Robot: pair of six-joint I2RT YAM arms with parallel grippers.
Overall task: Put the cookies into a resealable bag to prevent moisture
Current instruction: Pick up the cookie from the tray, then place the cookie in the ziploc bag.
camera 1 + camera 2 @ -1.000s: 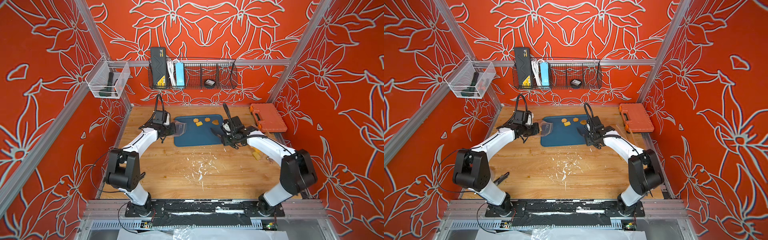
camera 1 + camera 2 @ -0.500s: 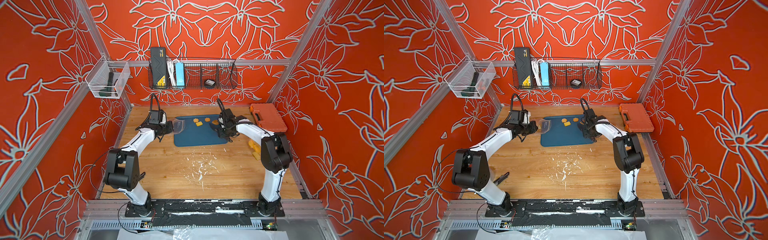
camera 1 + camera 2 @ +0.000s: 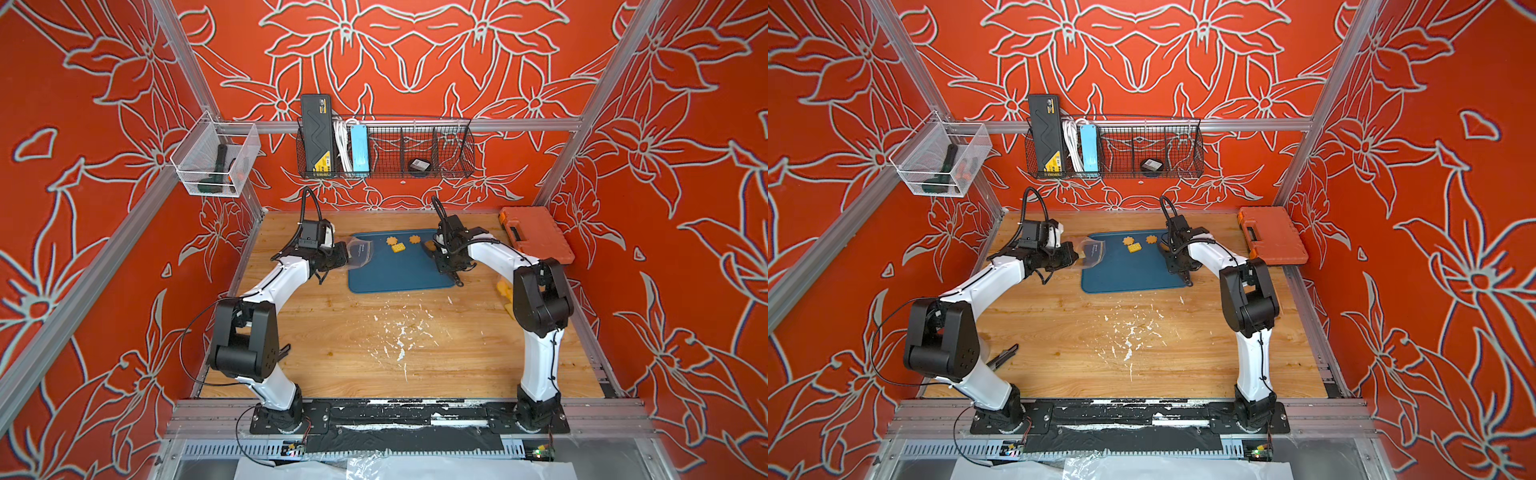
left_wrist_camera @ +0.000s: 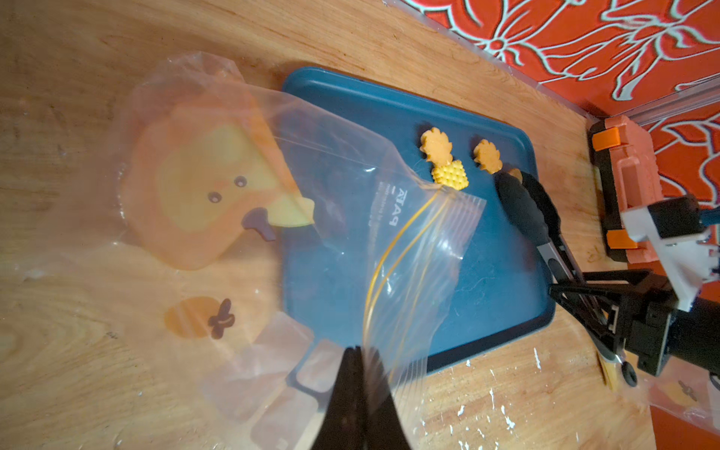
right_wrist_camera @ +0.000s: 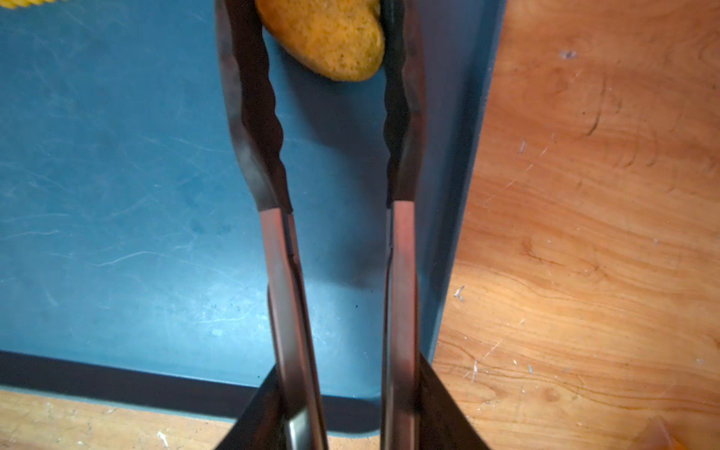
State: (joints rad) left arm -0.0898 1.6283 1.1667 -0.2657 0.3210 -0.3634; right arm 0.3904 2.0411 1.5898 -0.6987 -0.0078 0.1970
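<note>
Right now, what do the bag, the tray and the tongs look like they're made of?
Resealable bag: thin clear plastic, glossy, crinkled, see-through.
Tray: probably hard plastic, matte blue, fine scratches.
Tongs: brushed metal arms; matte black scalloped tips, maybe silicone or nylon.

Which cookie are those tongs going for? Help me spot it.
Find the blue tray on the table. By its right edge a cookie lies between the tongs' tips. Its neighbours are flower-shaped or bumpy yellow; this one is plain and rounded.
</note>
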